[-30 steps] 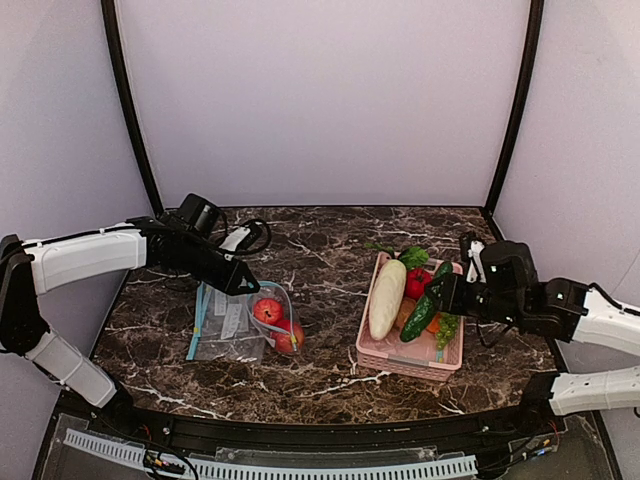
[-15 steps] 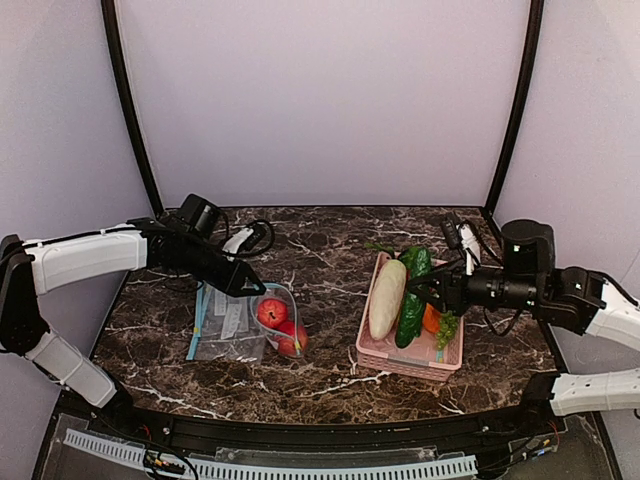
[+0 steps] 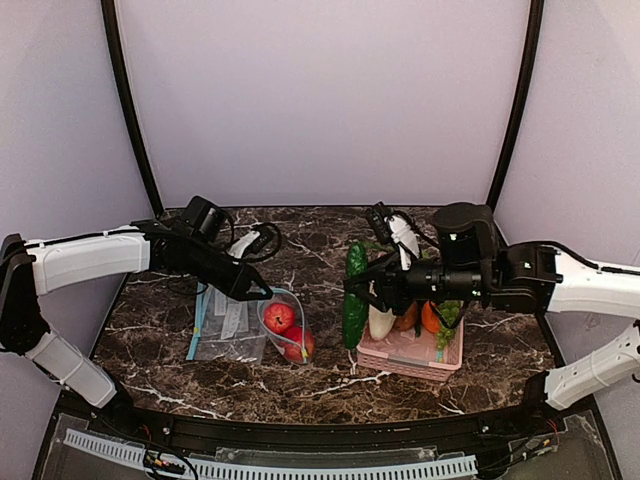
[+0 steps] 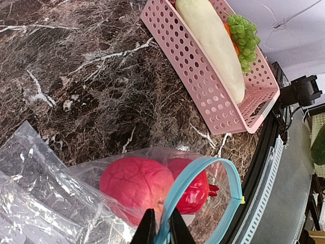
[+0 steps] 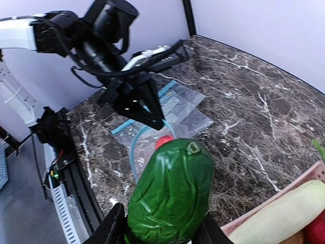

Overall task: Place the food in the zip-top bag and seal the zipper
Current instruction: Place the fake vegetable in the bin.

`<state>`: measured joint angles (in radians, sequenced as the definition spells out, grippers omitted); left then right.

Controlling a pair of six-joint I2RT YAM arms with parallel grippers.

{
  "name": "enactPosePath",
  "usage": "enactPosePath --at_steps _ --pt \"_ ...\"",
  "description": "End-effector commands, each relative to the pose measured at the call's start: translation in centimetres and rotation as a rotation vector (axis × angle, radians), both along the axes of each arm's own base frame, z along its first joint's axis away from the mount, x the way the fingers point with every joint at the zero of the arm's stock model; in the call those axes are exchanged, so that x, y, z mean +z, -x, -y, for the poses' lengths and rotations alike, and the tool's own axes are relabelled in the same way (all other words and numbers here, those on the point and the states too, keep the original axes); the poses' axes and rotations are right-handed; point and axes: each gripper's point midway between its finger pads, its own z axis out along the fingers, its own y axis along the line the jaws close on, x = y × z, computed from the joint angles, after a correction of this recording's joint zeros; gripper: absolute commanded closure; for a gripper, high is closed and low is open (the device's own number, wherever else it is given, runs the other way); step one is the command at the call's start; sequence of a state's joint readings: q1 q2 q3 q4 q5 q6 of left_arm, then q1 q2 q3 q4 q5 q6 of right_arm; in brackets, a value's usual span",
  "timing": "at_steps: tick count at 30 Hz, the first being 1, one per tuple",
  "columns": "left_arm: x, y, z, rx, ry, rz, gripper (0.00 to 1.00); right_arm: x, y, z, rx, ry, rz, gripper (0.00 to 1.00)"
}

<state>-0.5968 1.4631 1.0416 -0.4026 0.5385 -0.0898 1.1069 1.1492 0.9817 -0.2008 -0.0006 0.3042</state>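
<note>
My right pincer (image 3: 368, 290) grips the cucumber (image 3: 354, 302) upright (long axis vertical). The zip-top bag (image 3: 232, 328) on the tabletop (image 3: 320, 250) lies to its left, my left pincer (image 3: 262, 293) pinching the zipper (image 4: 203, 170) open.

There are 2 red fruits (image 4: 137, 185), 1 cucumber (image 5: 172, 203), 1 radish (image 4: 213, 46), 1 basket (image 4: 203, 86).

Dark green cucumber (image 3: 354, 295); red fruits (image 3: 279, 317); teal zipper (image 4: 189, 172); pink basket (image 4: 203, 81).
</note>
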Motion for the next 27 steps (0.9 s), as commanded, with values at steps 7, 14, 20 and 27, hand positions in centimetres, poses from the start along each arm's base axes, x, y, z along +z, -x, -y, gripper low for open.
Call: enactPosePath --at_steps 7,14,20,27 --pt "-0.6 0.0 -0.6 0.027 -0.035 0.007 0.90 -2.5 -6.6 7.0 -0.484 0.188 -0.086 0.77" --pt "-1.1 -0.1 -0.7 0.034 -0.048 -0.004 0.90 -8.2 -6.7 13.9 -0.659 0.343 -0.254 0.76" --pt "-1.4 -0.2 -0.8 0.038 -0.060 -0.009 0.90 -12.1 -6.1 15.0 -0.671 0.414 -0.344 0.76" --pt "-1.5 -0.2 -0.9 0.039 -0.065 -0.008 0.90 -15.2 -5.9 12.6 -0.582 0.452 -0.428 0.76"
